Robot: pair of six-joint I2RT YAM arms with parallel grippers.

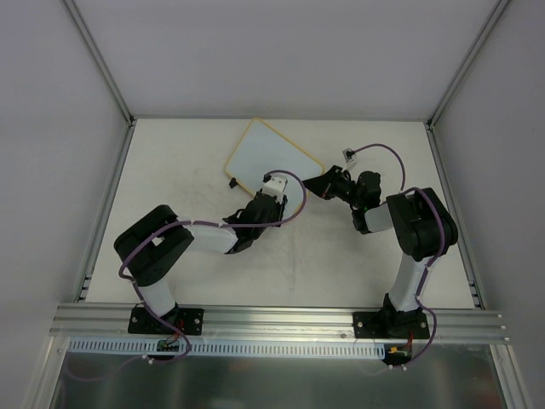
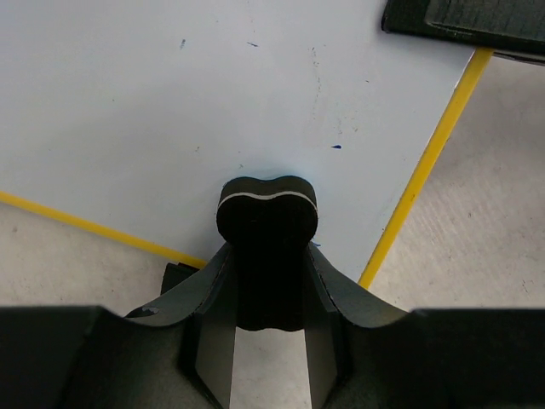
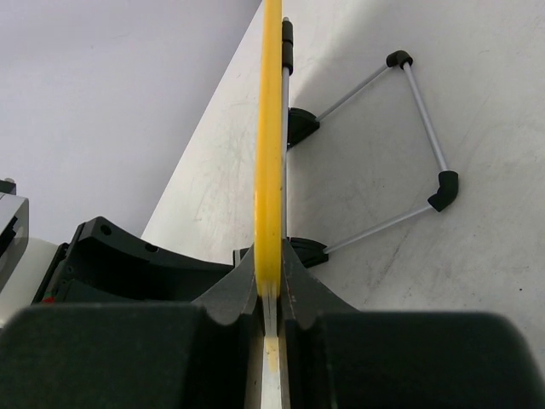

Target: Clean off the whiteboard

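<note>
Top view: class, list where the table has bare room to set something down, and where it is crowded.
Bare: the table left of the whiteboard, and the near strip between the arm bases. Crowded: mid-table, where left gripper with eraser and right gripper meet the board.

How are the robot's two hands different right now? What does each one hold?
The left gripper holds the black eraser over the whiteboard; the right gripper pinches the whiteboard's yellow frame at its edge. The left gripper's fingers stand apart around the thick eraser; the right gripper's fingers are almost together on the thin frame. Both are black, and both are shut on something.
</note>
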